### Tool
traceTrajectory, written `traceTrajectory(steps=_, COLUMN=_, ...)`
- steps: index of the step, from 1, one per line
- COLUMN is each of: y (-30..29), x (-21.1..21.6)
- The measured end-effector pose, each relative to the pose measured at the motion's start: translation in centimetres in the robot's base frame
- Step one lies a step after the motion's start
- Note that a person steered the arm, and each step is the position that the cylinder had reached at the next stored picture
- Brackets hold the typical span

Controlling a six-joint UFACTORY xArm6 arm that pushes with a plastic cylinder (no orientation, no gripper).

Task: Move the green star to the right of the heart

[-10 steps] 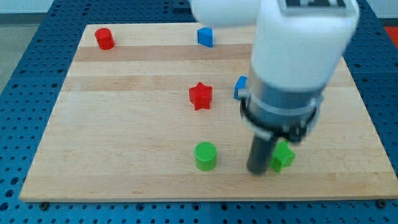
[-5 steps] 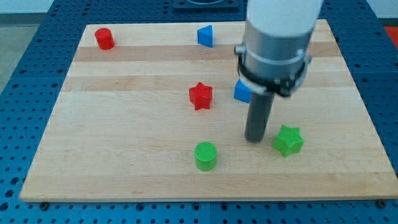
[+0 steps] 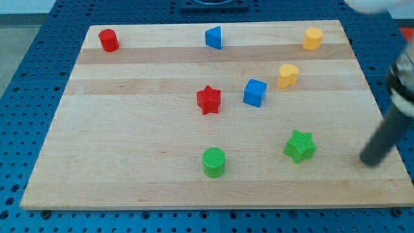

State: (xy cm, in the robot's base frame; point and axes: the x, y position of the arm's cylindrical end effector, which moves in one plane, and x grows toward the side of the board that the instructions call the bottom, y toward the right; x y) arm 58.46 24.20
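The wooden bench [image 3: 129, 162] carries a red cylinder [image 3: 108, 40], blue triangle [image 3: 214, 37], two yellow blocks [image 3: 312, 38] [image 3: 288, 75], blue cube [image 3: 255, 92], red star [image 3: 208, 99], green cylinder [image 3: 214, 162] and green star [image 3: 299, 146].

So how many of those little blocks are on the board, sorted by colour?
Red: 2, a cylinder and a star.
Blue: 2, a triangular block and a cube.
Yellow: 2, a top-right block and a heart.
Green: 2, a cylinder and a star.
Total: 8.

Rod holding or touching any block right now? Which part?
Nothing is held. My tip sits on bare board near the view's right edge, clearly apart from the green star to its left. No block touches the rod.
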Motion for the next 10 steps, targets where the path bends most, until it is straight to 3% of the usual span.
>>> traceTrajectory(steps=1, y=-0.9, x=3.2)
traceTrajectory(steps=2, y=-8.1, x=2.8)
traceTrajectory(steps=4, y=-11.7, x=2.9)
traceTrajectory(steps=5, y=-11.7, x=-6.3)
traceTrajectory(steps=6, y=-11.7, x=-12.8)
traceTrajectory(steps=8, y=-11.7, x=-13.7)
traceTrajectory(steps=10, y=-8.1, x=-14.8)
